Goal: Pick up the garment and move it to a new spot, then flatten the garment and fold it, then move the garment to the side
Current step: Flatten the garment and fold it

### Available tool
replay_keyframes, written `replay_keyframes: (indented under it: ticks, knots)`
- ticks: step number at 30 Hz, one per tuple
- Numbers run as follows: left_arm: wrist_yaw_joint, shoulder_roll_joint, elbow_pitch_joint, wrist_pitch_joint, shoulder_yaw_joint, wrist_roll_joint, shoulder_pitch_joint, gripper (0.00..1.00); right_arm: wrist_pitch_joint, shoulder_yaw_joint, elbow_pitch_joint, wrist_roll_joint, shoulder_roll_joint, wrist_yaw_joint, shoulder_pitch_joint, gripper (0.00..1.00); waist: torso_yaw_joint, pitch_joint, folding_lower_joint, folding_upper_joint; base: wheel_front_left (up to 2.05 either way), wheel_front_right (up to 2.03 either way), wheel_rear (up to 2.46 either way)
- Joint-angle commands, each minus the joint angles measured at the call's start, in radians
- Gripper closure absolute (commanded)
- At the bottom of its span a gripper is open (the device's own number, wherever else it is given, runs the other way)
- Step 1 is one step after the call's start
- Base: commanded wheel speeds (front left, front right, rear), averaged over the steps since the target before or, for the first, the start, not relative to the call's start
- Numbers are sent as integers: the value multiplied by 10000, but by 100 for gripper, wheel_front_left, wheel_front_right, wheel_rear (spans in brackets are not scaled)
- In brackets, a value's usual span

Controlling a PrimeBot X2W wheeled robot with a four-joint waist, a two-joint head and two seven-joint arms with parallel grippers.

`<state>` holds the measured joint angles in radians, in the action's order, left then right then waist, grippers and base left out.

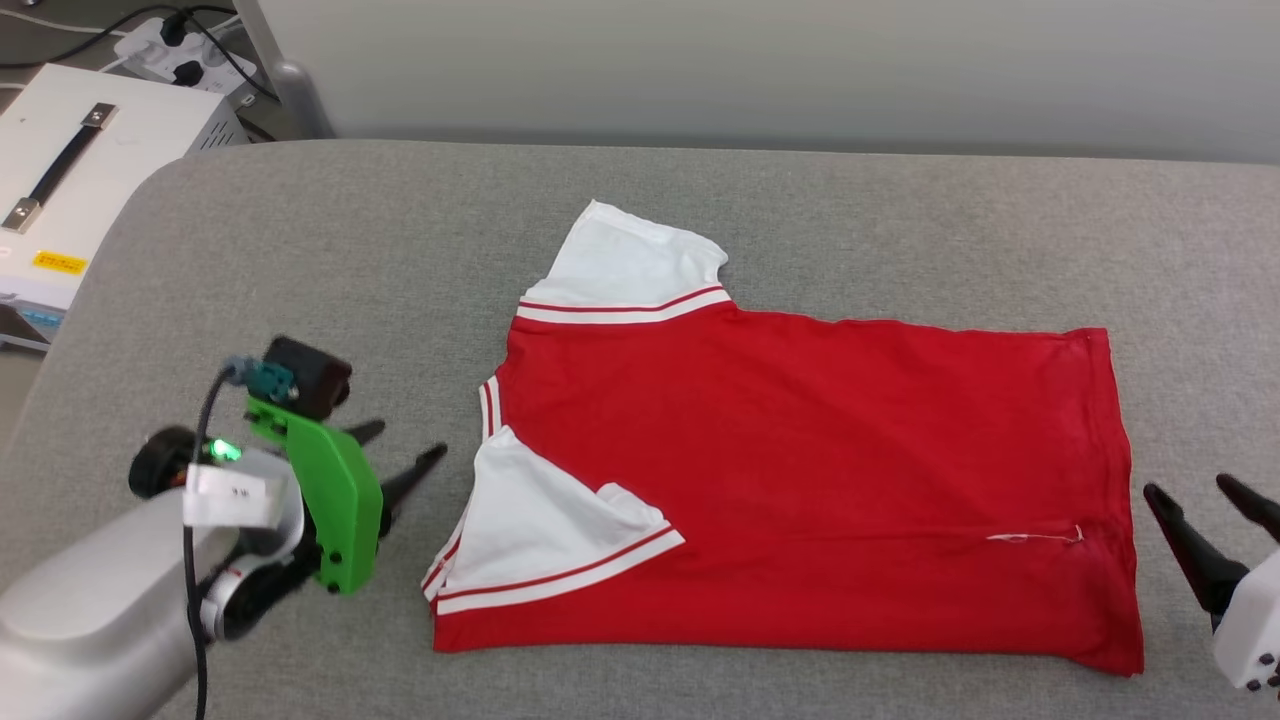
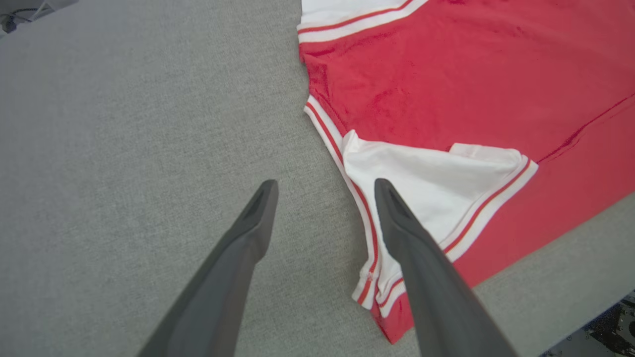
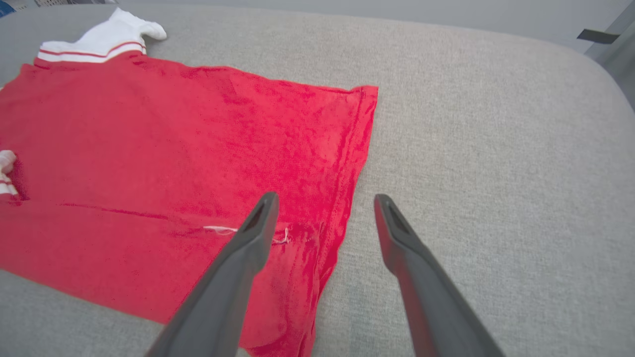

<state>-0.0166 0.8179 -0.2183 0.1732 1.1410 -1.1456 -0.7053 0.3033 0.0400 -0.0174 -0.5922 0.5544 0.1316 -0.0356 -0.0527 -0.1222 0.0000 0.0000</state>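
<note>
One garment (image 1: 800, 470) flat between left tool (image 1: 410, 440) and right tool (image 1: 1186, 486), near both.

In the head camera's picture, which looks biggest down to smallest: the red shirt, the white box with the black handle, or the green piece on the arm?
Largest: the red shirt.
Next: the white box, though the picture's edge cuts it off.
Smallest: the green piece, enlarged by nearness to the camera.
</note>
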Motion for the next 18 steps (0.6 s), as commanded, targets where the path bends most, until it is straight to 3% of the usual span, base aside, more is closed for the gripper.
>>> replay_keyframes:
  ticks: [1, 10, 18]
  knots:
    - [-103, 26, 25, -135, -158, 229, -426, 0, -334, -156, -232, 285, -190, -9, 216, 0, 105, -98, 0, 0, 0, 0, 0]
    - [-159, -716, -357, -454, -983, 1207, -3086, 0, -2056, -836, -1452, 1496, -1345, -9, 845, 0, 563, -1462, 0, 0, 0, 0, 0]
    - [717, -1516, -1943, 150, -1319, 1512, -5671, 0, -2450, -612, -1814, 2033, -1630, -9, 1519, 0, 1178, -3063, 0, 0, 0, 0, 0]
